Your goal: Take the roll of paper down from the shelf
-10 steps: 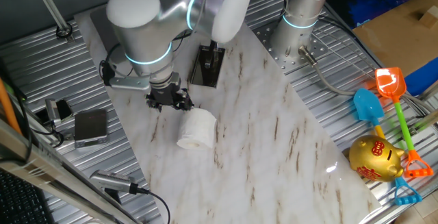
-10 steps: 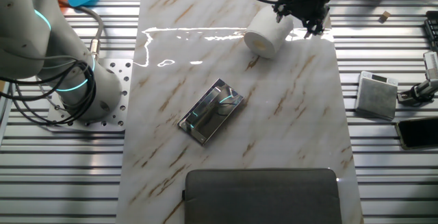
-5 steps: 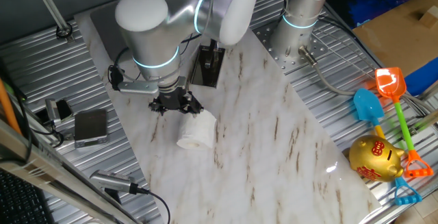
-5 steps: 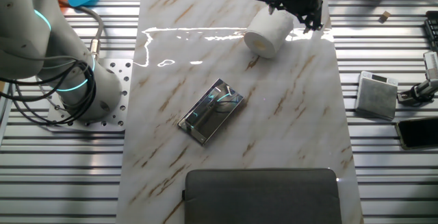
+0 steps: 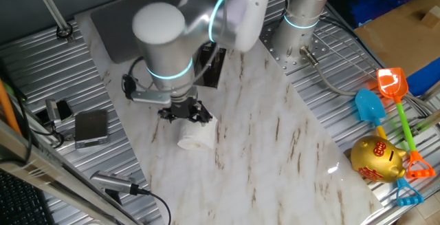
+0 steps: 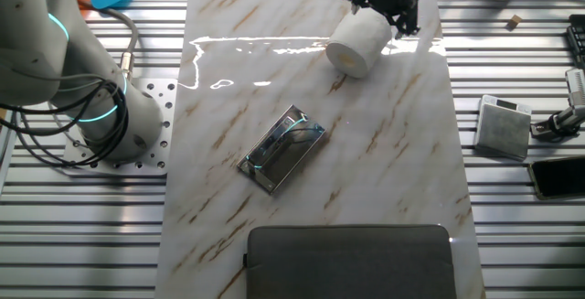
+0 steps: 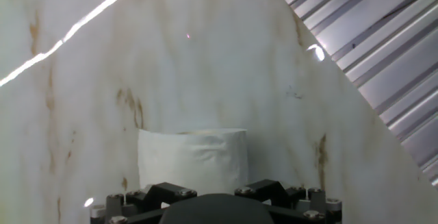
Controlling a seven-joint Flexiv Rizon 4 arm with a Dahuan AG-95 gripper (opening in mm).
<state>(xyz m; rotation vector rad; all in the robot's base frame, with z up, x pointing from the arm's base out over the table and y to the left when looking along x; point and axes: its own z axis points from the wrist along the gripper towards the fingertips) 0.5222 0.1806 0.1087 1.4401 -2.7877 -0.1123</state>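
Gripper [image 5: 184,112] now over roll of paper [image 5: 196,134]; shelf [image 6: 282,148] unobstructed opposite.

So the surface is a white marble-look slab with brown veining [image 6: 384,134], laid over a ribbed metal bench [image 6: 521,235]. On the slab: a white toilet-paper roll [image 6: 358,44] lying on its side, a small black glossy rectangular stand [image 6: 282,149] near the middle, and a flat dark grey mat [image 6: 352,261] at one end. A small grey box [image 6: 502,126] sits on the ribs beside it.
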